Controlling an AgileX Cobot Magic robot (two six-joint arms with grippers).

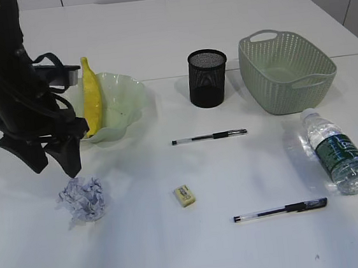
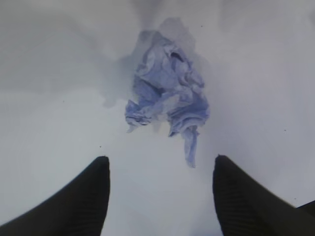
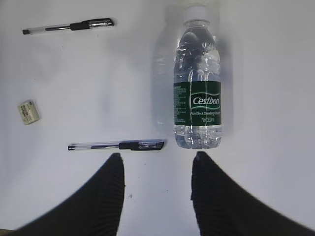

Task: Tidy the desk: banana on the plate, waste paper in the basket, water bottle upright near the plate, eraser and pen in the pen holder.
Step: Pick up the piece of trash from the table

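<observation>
Crumpled white paper with bluish print, the waste paper [image 2: 167,96] lies on the bare worktop [image 1: 179,255], at the front left and well apart from the basket [image 1: 288,71] at the back right. We see our left gripper [image 2: 160,189] hanging above it, fingers [image 2: 93,196] spread and empty, the ball just ahead of the gap. We judge it very light and springy: it should squash under pressure rather than resist, so we would close across its thick middle, not on the loose tail that trails towards us, which could tear or unfold. Lightness also means a nudge from one finger may slide it away before the other lands.

Our right gripper [image 3: 157,169] hovers over the lying water bottle [image 3: 198,83], fingers parted, holding nothing. We expect the bottle to be heavier, smooth and inclined to roll; the labelled waist looks like the surest hold.

Already in the plate [image 1: 130,97] is the banana [image 1: 91,95]. The eraser [image 1: 184,195] and two pens [image 1: 208,136] [image 1: 280,210] rest flat, outside the pen holder [image 1: 208,78].
</observation>
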